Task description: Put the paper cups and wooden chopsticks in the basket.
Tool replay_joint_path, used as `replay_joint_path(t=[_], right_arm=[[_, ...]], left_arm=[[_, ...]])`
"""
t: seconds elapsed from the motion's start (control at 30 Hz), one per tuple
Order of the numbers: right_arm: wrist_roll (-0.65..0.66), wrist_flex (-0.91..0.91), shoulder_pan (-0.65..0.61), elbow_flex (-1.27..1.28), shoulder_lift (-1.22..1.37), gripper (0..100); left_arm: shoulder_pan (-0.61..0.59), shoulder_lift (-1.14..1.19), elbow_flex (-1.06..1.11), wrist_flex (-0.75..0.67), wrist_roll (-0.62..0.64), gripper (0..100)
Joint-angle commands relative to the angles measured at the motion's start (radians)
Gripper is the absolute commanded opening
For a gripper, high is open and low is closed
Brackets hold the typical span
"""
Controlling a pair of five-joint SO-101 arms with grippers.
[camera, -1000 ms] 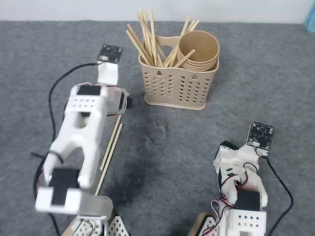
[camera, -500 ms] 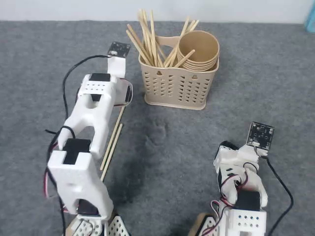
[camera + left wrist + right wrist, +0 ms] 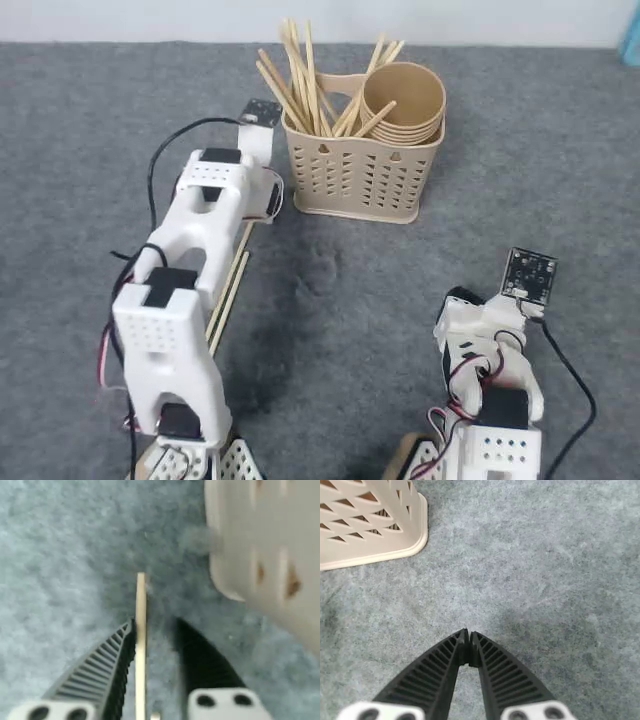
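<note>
L gripper (image 3: 154,622) moved nearer basket (image 3: 355,175), jaws spread round 1 chopstick (image 3: 141,630); R gripper (image 3: 469,633) pressed together.

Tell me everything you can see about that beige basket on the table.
The basket looks like beige plastic, with rows of triangular holes in its walls. It stands upright on the grey mat. An arched handle rises across its middle. One side holds a bundle of wooden chopsticks leaning out at angles; the other holds a stack of paper cups. The left arm sits close beside it; contact can't be judged.
</note>
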Motion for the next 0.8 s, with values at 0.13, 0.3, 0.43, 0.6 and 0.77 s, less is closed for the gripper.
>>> replay_joint_path(t=[0.13,0.3,0.43,0.6,0.77], right_arm=[[0.026,0.007,0.010,0.017,-0.021,0.8],[0.026,0.005,0.010,0.017,-0.021,0.8],[0.026,0.004,0.010,0.017,-0.021,0.8],[0.026,0.005,0.010,0.017,-0.021,0.8],[0.026,0.007,0.010,0.017,-0.021,0.8]], left_arm=[[-0.021,-0.115,-0.067,0.097,-0.008,1],[-0.041,-0.353,-0.067,0.161,-0.008,1],[-0.060,-0.560,-0.054,0.169,-0.008,1],[-0.055,-0.835,0.117,0.180,-0.011,1],[-0.055,-1.115,0.427,-0.026,-0.009,1]])
